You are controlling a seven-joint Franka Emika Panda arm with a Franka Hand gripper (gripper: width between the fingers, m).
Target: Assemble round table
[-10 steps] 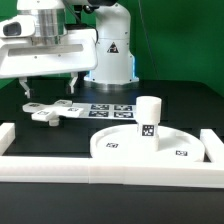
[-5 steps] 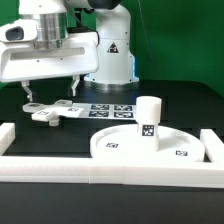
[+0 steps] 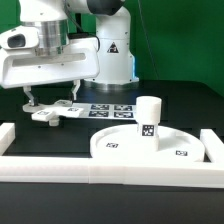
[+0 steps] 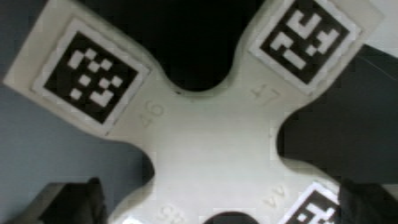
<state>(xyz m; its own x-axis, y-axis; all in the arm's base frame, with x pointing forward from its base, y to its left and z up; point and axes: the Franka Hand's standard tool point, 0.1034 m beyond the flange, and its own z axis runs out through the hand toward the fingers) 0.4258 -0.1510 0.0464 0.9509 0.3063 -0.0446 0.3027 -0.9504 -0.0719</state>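
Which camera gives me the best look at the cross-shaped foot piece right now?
The wrist view: the foot piece fills the frame, its arms and tags plain. The exterior view shows it only small, lying flat beside the marker board.

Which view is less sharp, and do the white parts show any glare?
The wrist view is softer: the cross-shaped foot piece fills it and its tag edges are blurred. The exterior view is sharper, but the round disc and the leg are very bright, with little shading.
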